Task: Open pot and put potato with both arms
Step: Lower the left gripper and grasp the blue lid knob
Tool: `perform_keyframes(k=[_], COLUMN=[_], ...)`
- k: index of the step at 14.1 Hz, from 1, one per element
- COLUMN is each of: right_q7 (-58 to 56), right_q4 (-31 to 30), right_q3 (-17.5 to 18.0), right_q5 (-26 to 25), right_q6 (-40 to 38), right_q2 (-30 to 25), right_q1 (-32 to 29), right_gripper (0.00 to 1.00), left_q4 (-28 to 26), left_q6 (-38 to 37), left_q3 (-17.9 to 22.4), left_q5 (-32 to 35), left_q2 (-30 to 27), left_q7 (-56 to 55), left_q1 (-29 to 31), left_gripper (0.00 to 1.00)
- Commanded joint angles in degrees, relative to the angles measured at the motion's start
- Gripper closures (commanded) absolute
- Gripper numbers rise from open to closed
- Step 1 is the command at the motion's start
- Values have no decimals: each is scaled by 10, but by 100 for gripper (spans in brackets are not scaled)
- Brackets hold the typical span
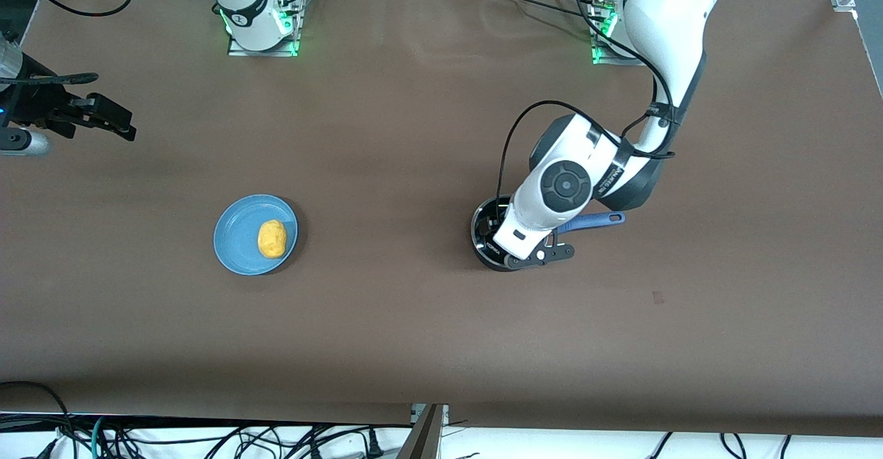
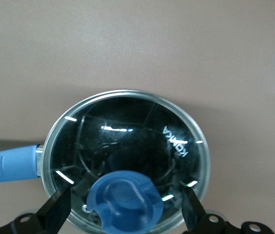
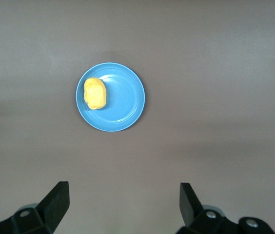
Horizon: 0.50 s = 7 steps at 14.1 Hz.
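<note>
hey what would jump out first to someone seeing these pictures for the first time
Likely the left arm's end effector, low over the pot with open fingers either side of the lid's blue knob. Next, the yellow potato lying on the blue plate toward the right arm's end of the table. The right end effector waits open, high above the plate.
</note>
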Motion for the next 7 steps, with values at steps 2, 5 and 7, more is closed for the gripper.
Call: perform_keyframes(k=[2,5,7], right_q7=[-3,-2,-6], right_q4=[2,2,0], right_q3=[-2,-3,-9], right_q5=[-8,-24,-45], right_q6=[-2,-10,-21], right_q2=[-1,16,36], right_q1=[-1,-3,-12], right_gripper=[0,0,0], left_q4=[-24,-24,-24], left_q6=[15,16,17], left_q3=[-21,-21,-21], left_q5=[31,31,35], left_q2=[-9,-9,-9], left_q7=[7,9,10], left_q1=[7,7,8], left_gripper=[0,0,3])
